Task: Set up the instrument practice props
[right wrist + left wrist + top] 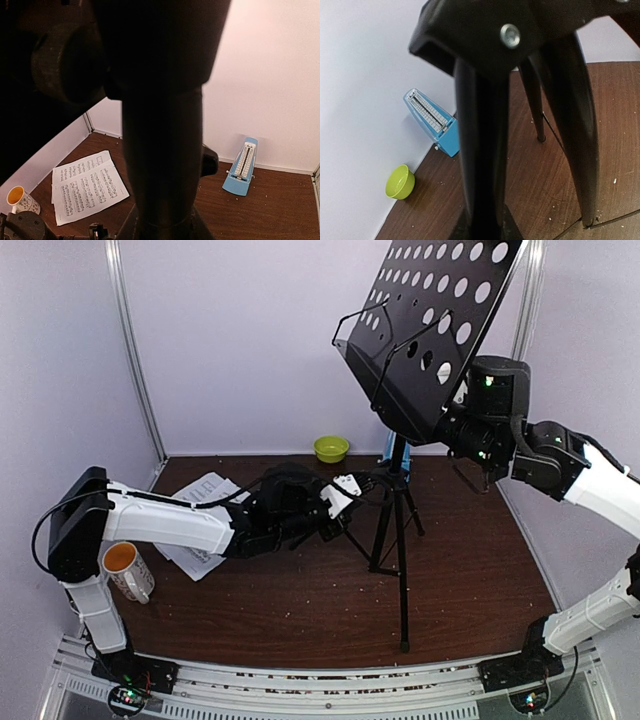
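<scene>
Clenching black tubular music stand [395,385] with left gripper [365,488], clamping neck behind round-holed desk with right gripper [455,427]; blue pyramid metronome [241,170] nearby.

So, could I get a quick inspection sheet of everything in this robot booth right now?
Surface: dark brown wooden table, scattered pale crumbs.
Job's things: black perforated tripod music stand standing; white printed sheet-music pages flat on table; small blue pyramid metronome by back wall.
Clutter: white mug with orange inside; small lime-green bowl.
Grippers: left gripper at stand's lower pole, right gripper behind its desk; grip unclear.
Cables: black cable looping beside left arm.
Surroundings: white walls, metal frame posts.
</scene>
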